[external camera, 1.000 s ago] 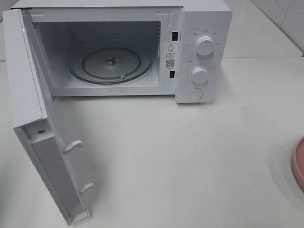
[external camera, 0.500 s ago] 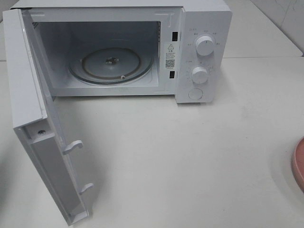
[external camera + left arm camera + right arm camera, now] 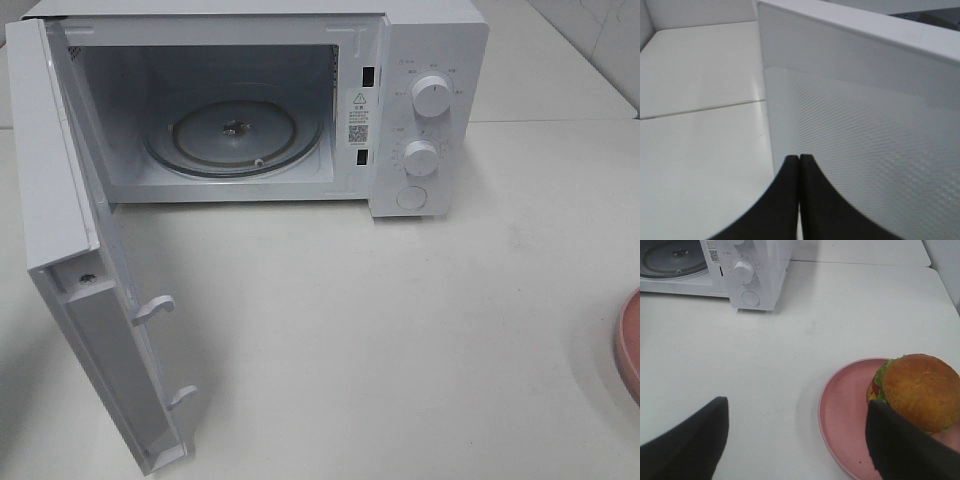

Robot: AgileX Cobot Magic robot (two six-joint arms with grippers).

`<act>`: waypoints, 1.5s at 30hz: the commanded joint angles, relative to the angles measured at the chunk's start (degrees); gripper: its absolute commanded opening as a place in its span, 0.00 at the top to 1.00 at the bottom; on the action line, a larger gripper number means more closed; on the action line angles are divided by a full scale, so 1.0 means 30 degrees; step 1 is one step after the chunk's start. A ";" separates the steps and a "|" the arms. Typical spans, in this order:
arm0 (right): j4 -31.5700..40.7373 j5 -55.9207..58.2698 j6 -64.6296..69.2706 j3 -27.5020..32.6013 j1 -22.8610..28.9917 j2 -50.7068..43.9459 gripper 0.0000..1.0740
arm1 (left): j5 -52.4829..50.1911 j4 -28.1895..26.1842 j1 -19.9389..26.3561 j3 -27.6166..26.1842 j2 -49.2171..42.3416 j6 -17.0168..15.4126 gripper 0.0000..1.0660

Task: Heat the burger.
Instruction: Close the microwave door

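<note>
Microwave (image 3: 420, 60) sits at 12 o'clock on the white table (image 3: 400, 340), door (image 3: 70, 250) swung fully open toward 8 o'clock. Glass turntable (image 3: 235, 135) inside is bare. Two knobs and a round button on the control panel at the right.

Burger (image 3: 917, 390) sits on the pink plate (image 3: 845, 405), off-centre toward the rim away from the microwave. In the high view only a sliver of the plate's edge shows at 3 o'clock.

Left gripper (image 3: 799, 165): fingers pressed together, holding nothing, tips right by the outer face of the open door.

Right gripper (image 3: 797, 440): jaws wide apart, empty, above the table, one finger (image 3: 900, 445) overlapping the plate just beside the burger.
</note>
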 commanded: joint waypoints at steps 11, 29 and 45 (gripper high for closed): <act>-0.0019 -0.0306 -0.0153 0.0038 -0.0134 -0.0516 0.30 | -0.2655 0.1070 -0.3762 -0.2368 0.4240 -0.0497 1.00; -0.0019 -0.0306 -0.0153 0.0038 -0.0134 -0.0516 0.30 | -0.2540 -0.0955 -0.7601 -0.5882 0.8136 -0.0401 1.00; -0.0019 -0.0306 -0.0153 0.0038 -0.0134 -0.0516 0.30 | -0.1700 -0.2769 -0.9645 -0.9263 1.0332 -0.0420 1.00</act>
